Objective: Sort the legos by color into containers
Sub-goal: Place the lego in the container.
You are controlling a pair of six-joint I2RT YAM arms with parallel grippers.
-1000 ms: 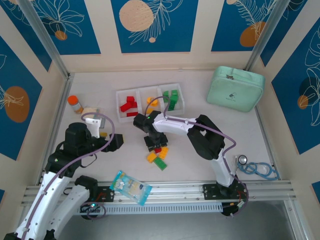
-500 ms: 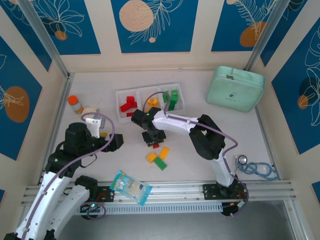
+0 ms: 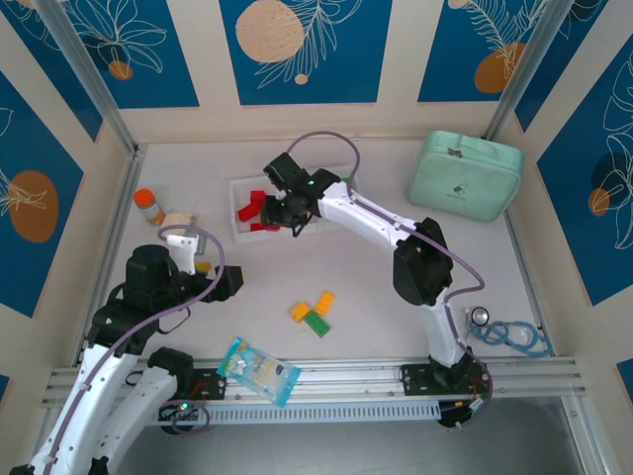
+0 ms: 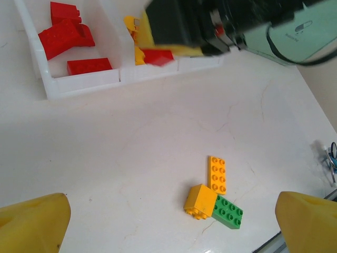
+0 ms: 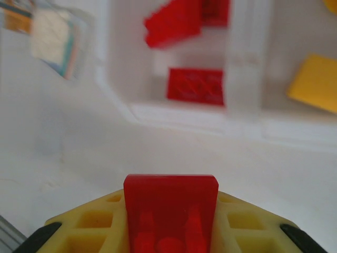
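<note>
**Right jaws.** Clenched on a red brick (image 5: pixel 171 211), which sits between the yellow fingers (image 5: pixel 89 226). In the top view the right arm (image 3: pixel 366 223) reaches across the counter (image 3: pixel 396 297). The held brick hangs above the near wall of the containers (image 4: pixel 87 83), close to the divider between the left and middle compartments. Which compartment lies under it cannot be determined.

**Left jaws.** Released. The two yellow fingertips (image 4: pixel 34 221) stand wide apart at the lower corners of the left wrist view, with nothing between them. The left arm (image 3: pixel 148 287) sits at the near left of the counter, well apart from the containers.

**Containers.** The left compartment holds several red bricks (image 4: pixel 66 31). The middle compartment holds yellow bricks (image 5: pixel 316 81).

**Loose bricks.** Three lie on the counter between the containers and the near edge:
- a flat orange brick (image 4: pixel 217 174);
- an orange-yellow block (image 4: pixel 200 200);
- a green brick (image 4: pixel 227 212).

The block touches both of the others.

**Other items.** A mint-green case (image 3: pixel 465 173) rests at the far right. A snack packet (image 3: pixel 257 371) lies at the near edge.
</note>
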